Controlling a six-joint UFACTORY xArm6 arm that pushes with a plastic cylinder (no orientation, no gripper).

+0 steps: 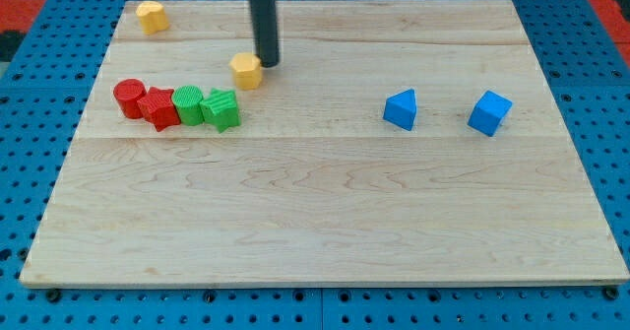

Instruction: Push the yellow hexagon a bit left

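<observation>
- My tip (268, 64) has no jaws to open or close and holds nothing; it sits just right of the yellow hexagon (246, 70), at its far-right edge, touching it or nearly so.
- That hexagon lies in the far left part of the wooden board (325, 212).
- Just near-left of it runs a row: red cylinder (128, 98), red star-like block (157, 107), green cylinder (187, 104), green star-like block (221, 109), packed together.
- A second yellow block (151, 16) sits at the far left corner.
- Two blue blocks, blue wedge (401, 108) and blue cube (489, 112), rest well apart on the right.
</observation>
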